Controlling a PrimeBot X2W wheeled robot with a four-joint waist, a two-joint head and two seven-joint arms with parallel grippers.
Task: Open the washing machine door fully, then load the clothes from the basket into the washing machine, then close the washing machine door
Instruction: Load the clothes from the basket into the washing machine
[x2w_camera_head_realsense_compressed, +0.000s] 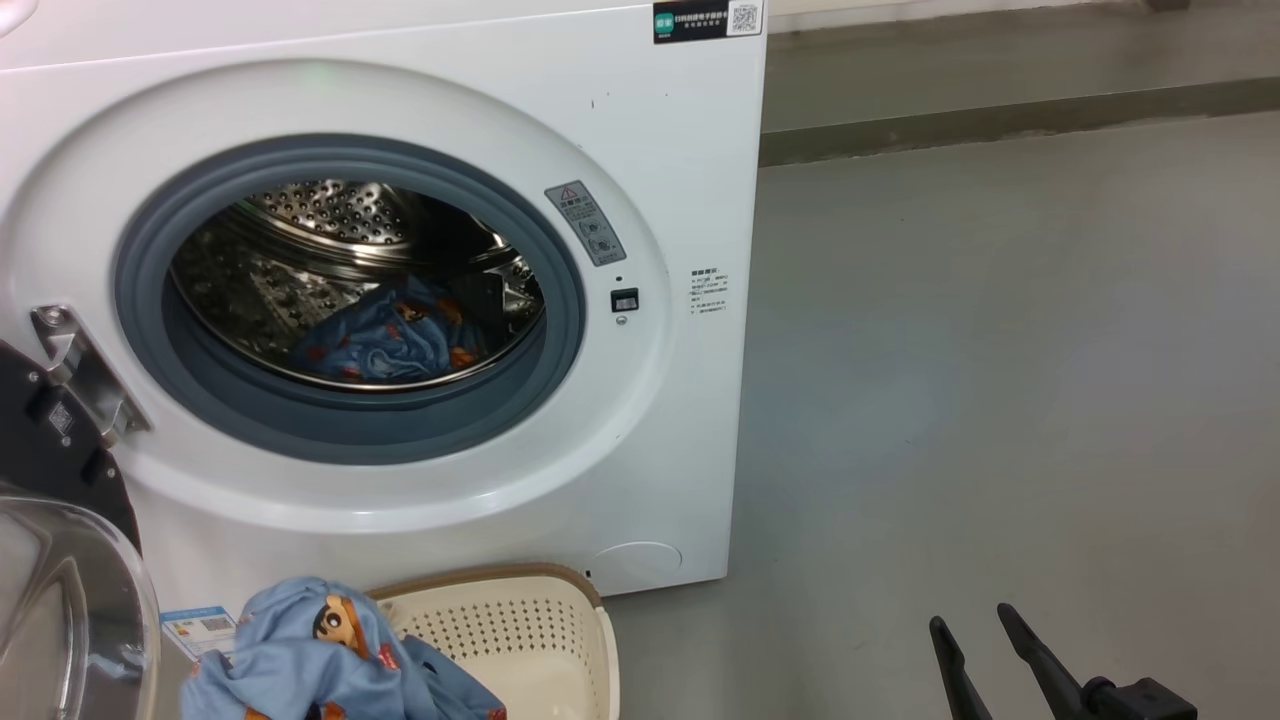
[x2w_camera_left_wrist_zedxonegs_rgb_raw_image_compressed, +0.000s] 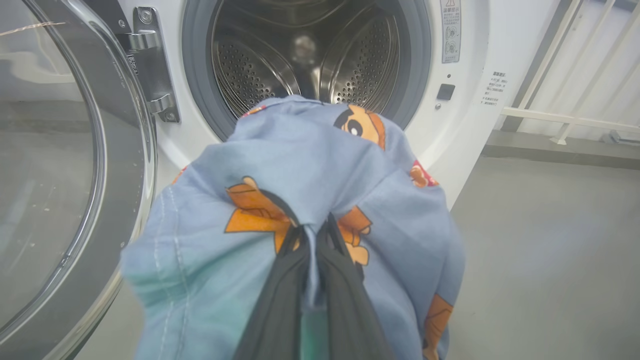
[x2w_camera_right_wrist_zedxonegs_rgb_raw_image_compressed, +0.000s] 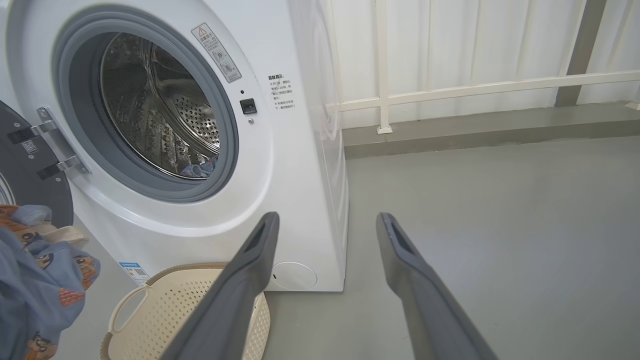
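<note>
Left jaws clamped on gathered fold of clothes (x2w_camera_left_wrist_zedxonegs_rgb_raw_image_compressed: 300, 165), hanging low before washing machine (x2w_camera_head_realsense_compressed: 660, 200), over basket (x2w_camera_head_realsense_compressed: 520, 630). Right jaws wide, empty. Fabric soft, light, floppy: hold bunch, watch trailing ends catching gasket (x2w_camera_head_realsense_compressed: 140, 300).

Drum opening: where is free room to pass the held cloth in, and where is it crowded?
Free: the upper and middle opening, inside the gasket; also floor right of the washer. Crowded: the drum bottom, where clothes lie, and the left edge by the hinge.
</note>
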